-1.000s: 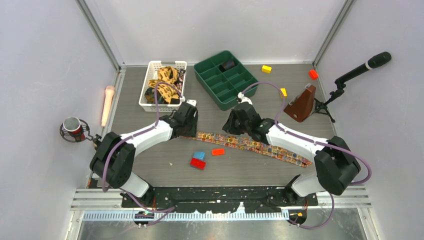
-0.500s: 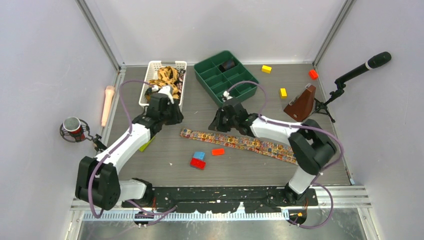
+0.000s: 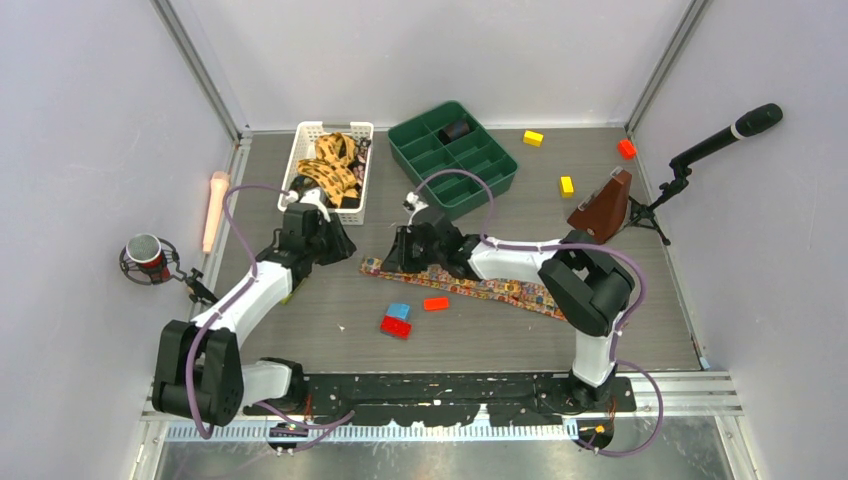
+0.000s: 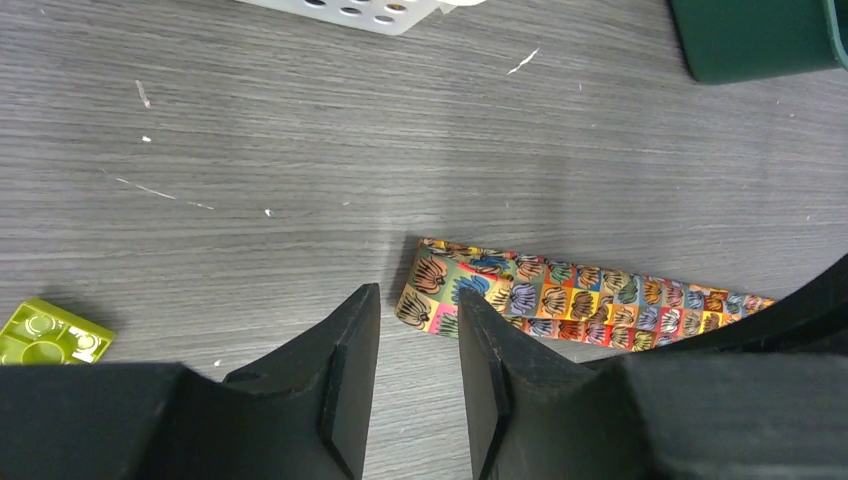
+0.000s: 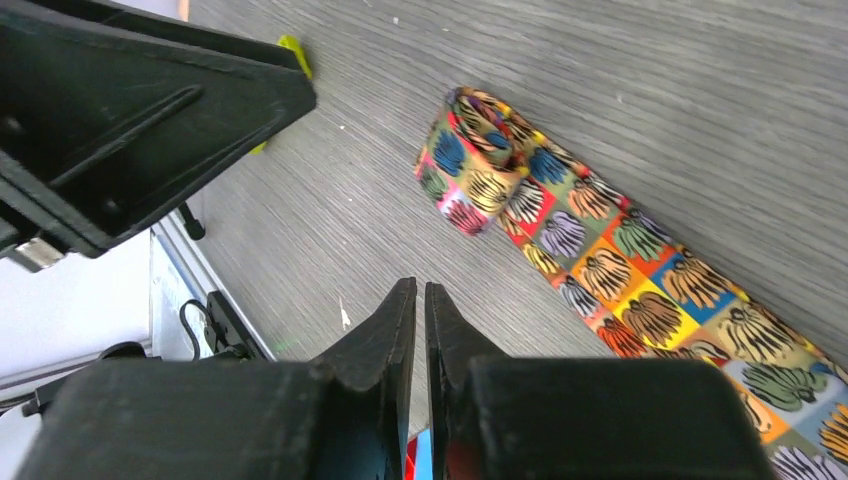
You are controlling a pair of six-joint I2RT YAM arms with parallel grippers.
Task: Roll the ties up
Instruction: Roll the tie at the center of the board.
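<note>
My left pincer (image 4: 415, 312) hovered part open and empty just short of the tie (image 3: 500, 290), which lay flat across the middle of the table. My right pincer (image 5: 420, 292), all but shut, held nothing beside the tie's curled end. That loose curl could spring flat if I pushed it off-centre. Beyond, more ties (image 3: 330, 165) lay heaped in the white basket (image 3: 303, 140).

- The tie (image 3: 505, 290) is lying partly hidden under the right arm (image 3: 500, 258) in the top view.
- The white basket (image 4: 345, 8) and green tray (image 4: 750, 40) are running off the left wrist view's upper edge.
- The lime block (image 4: 45, 335) is being clipped at the left edge.
</note>
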